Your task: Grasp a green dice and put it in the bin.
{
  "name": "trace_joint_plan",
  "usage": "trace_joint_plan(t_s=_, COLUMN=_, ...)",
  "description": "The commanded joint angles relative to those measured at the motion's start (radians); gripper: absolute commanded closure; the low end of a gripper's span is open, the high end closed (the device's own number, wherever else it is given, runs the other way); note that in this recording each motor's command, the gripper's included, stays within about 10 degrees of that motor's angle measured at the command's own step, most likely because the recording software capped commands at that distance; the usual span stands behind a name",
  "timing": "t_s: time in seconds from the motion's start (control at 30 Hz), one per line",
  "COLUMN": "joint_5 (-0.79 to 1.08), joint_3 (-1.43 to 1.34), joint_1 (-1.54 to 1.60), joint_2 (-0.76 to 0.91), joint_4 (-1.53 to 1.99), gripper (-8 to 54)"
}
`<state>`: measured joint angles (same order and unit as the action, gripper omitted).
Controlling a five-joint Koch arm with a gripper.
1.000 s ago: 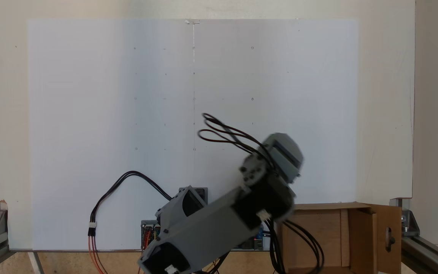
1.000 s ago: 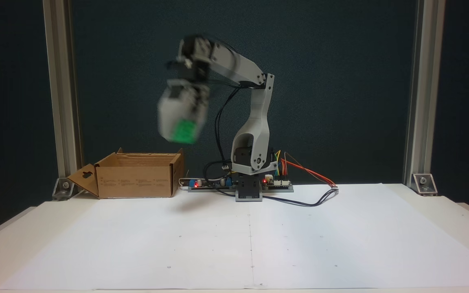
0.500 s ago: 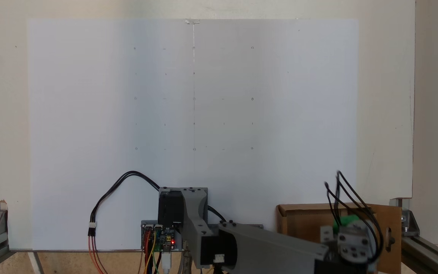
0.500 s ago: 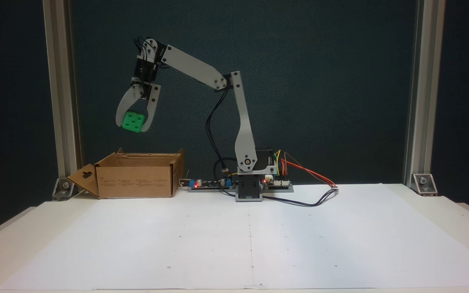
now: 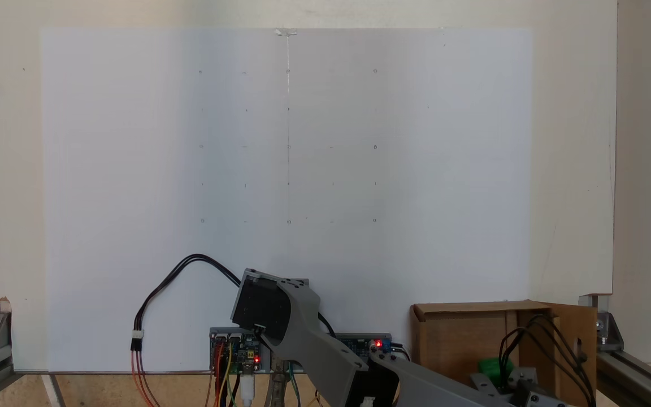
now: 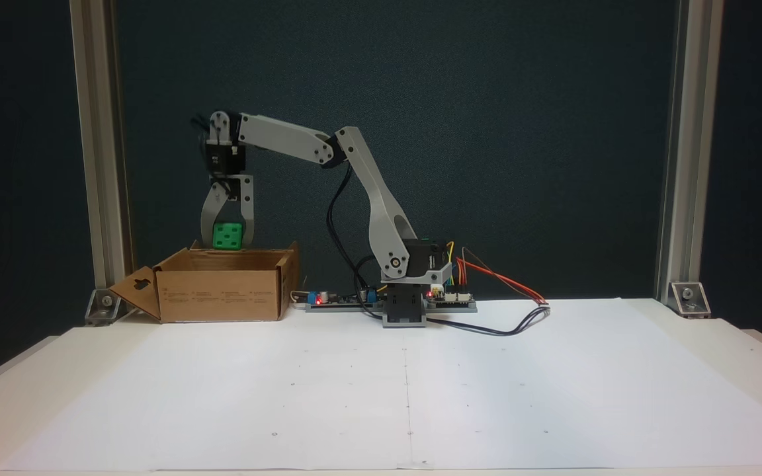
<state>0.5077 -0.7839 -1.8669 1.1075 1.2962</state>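
- While the gripper (image 6: 227,239) holds the green dice (image 6: 227,236) clamped between its two fingers, the cube hangs just above the rim of the bin (image 6: 222,294), so the grasping and the carrying look done.
- What is left, as I judge it, is to open the jaws and let the cube fall inside.
- In a fixed view from above, the green dice (image 5: 494,367) shows over the inside of the bin (image 5: 455,333), with black cables beside it.
- The bin stands open; one flap, folded outward, has a handle hole (image 6: 141,285). I cannot tell if anything lies on its floor.
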Motion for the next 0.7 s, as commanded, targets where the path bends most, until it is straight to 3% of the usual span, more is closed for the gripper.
trace_joint_plan(t_s=0.0, joint_5=0.074, joint_3=0.046, joint_1=0.000, joint_2=0.015, joint_4=0.063, gripper=33.3)
trace_joint_plan(t_s=0.37, joint_5=0.075, joint_3=0.041, joint_1=-0.003, joint_2=0.009, joint_4=0.077, gripper=32.3)
trace_joint_plan(t_s=0.43, joint_5=0.075, joint_3=0.041, joint_1=-0.005, joint_2=0.005, joint_4=0.074, gripper=16.9)
trace_joint_plan(t_s=0.57, joint_5=0.074, joint_3=0.041, joint_1=-0.006, joint_2=0.005, joint_4=0.046, gripper=2.0)
trace_joint_plan(t_s=0.67, joint_5=0.074, joint_3=0.041, joint_1=0.005, joint_2=0.005, joint_4=0.028, gripper=2.0)
